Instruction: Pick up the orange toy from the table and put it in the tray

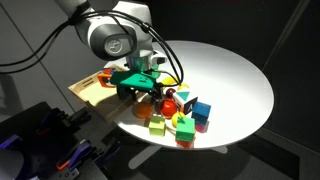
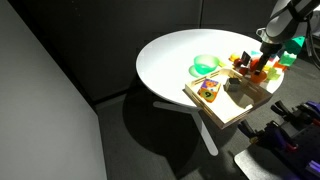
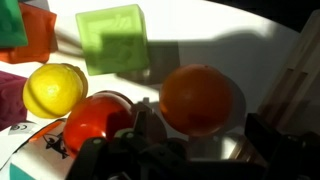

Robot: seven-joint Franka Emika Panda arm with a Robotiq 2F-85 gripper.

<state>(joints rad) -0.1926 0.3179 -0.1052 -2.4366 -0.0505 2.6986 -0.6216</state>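
the small round plain orange toy (image 3: 200,98) sits on the round white worktop (image 1: 230,70), close in front of the wrist camera, just beside a red rounded toy (image 3: 98,120). the gripper (image 3: 205,146) hangs low over it, its dark fingers (image 3: 268,138) spread to either side of the toy; whether they touch it cannot be told. a yellow toy (image 3: 55,88) and a light green block (image 3: 112,38) lie near. in an exterior view the shallow light tan wooden tray (image 2: 235,108) sits at the worktop's edge, a green bowl (image 2: 205,65) beside it.
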